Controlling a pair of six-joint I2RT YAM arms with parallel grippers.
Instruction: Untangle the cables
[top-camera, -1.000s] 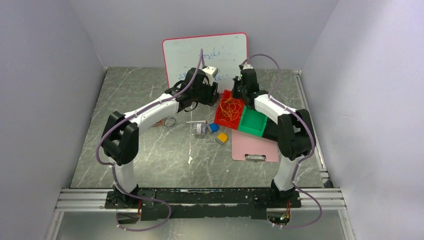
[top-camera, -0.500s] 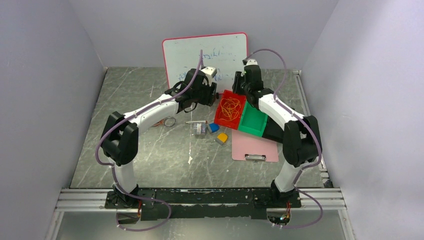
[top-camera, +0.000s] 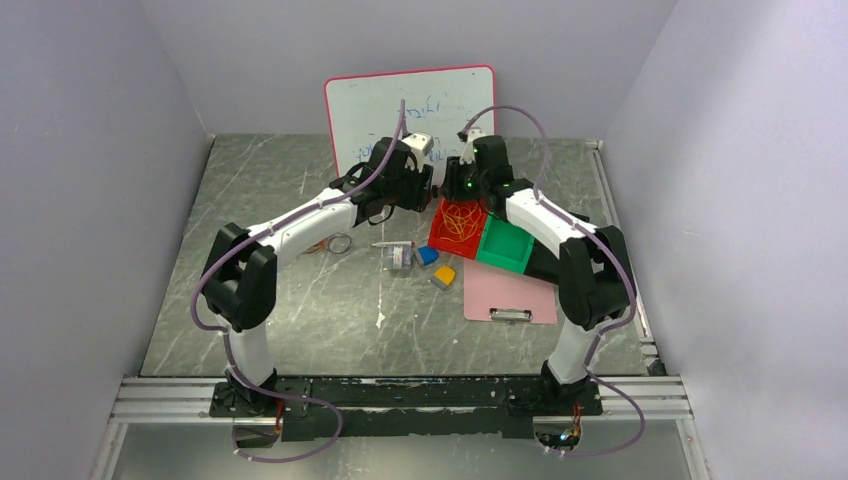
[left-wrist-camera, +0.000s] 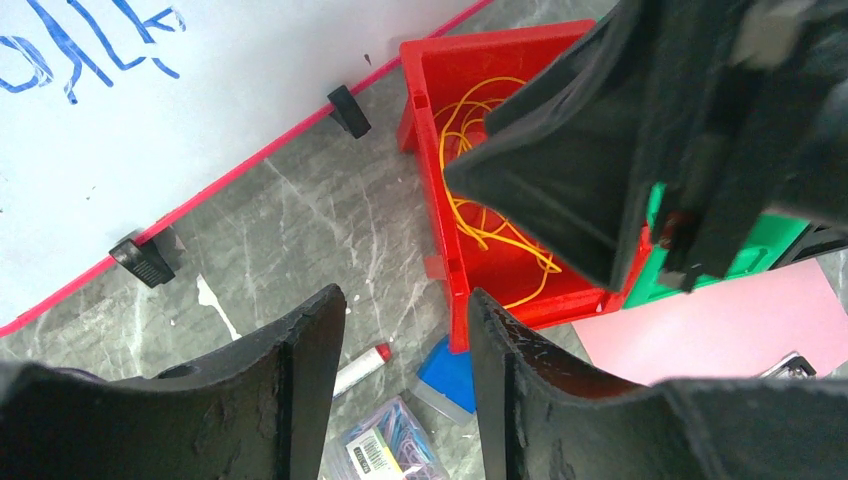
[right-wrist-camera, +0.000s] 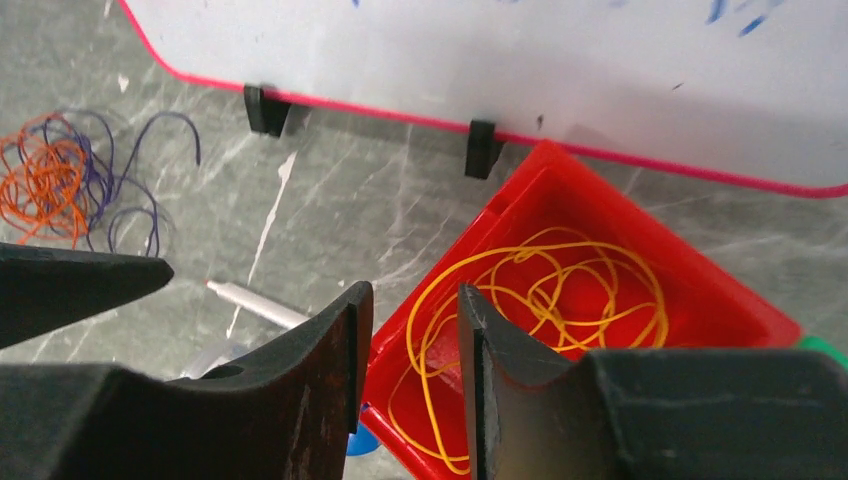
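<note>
Change: right tool (right-wrist-camera: 412, 296) just released, empty; thin yellow cable (right-wrist-camera: 540, 290) lies in red plastic bin (right-wrist-camera: 705, 285), separated. Next: orange-and-purple wire tangle (right-wrist-camera: 50, 180) at bin's 9 o'clock. Idle left tool (left-wrist-camera: 405, 300) released, empty.

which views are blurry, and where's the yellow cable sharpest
right wrist: yellow cable slightly blurred, in the red bin, own fingers dark and soft; left wrist: cable sharpest, the right arm looms close and blurred; top external: evenly lit, cable tiny
</note>
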